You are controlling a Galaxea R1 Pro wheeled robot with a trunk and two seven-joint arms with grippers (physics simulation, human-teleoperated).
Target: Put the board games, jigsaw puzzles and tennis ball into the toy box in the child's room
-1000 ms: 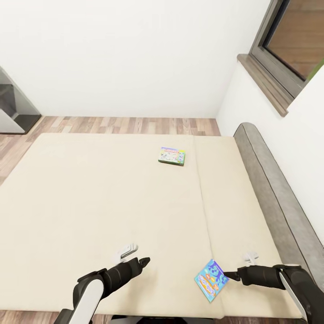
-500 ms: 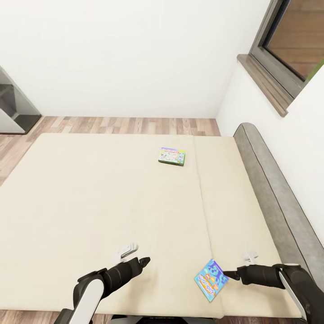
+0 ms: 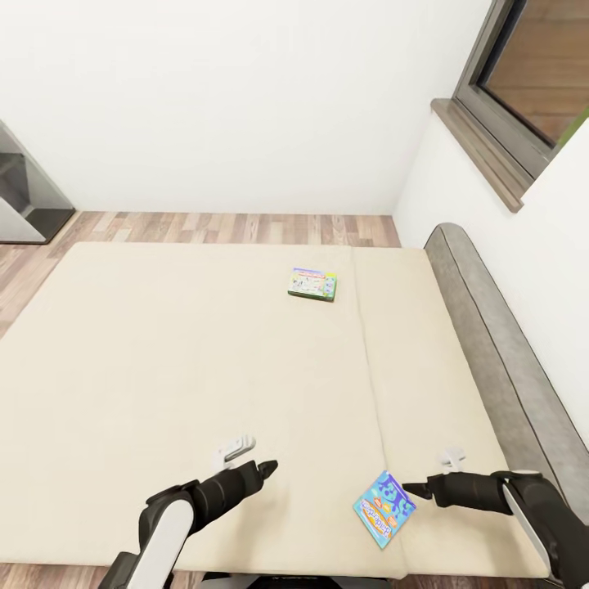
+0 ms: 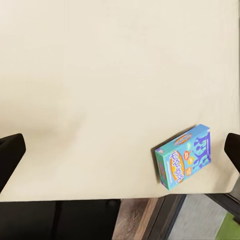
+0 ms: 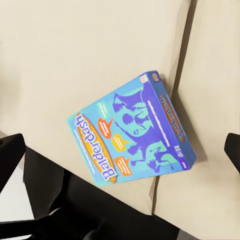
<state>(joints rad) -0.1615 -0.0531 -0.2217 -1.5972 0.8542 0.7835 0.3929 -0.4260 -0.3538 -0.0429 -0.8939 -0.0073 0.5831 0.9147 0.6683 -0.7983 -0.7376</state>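
Observation:
On the beige mattress of the bed [image 3: 164, 352] lie two board games. The blue one [image 3: 383, 507] is near the front edge, just left of my right gripper [image 3: 427, 476], whose dark tip is almost at the box's corner. The green-edged one [image 3: 312, 283] lies flat farther back near the mattress seam. My left gripper [image 3: 254, 460] hovers over bare mattress, well left of the blue box. In the right wrist view the blue box [image 5: 132, 135] lies between widely spread fingertips [image 5: 10, 155]. The left wrist view shows it [image 4: 184, 156] off to one side.
The grey upholstered headboard [image 3: 499, 352] runs along the right side under a dark-framed window [image 3: 523, 82]. Wood-plank floor [image 3: 229, 227] lies beyond the bed before a white wall. A dark grey furniture piece [image 3: 24, 196] stands at the far left.
Both grippers have shifted slightly forward over the mattress. The right tip is still close to the blue box's edge. The boxes have not moved.

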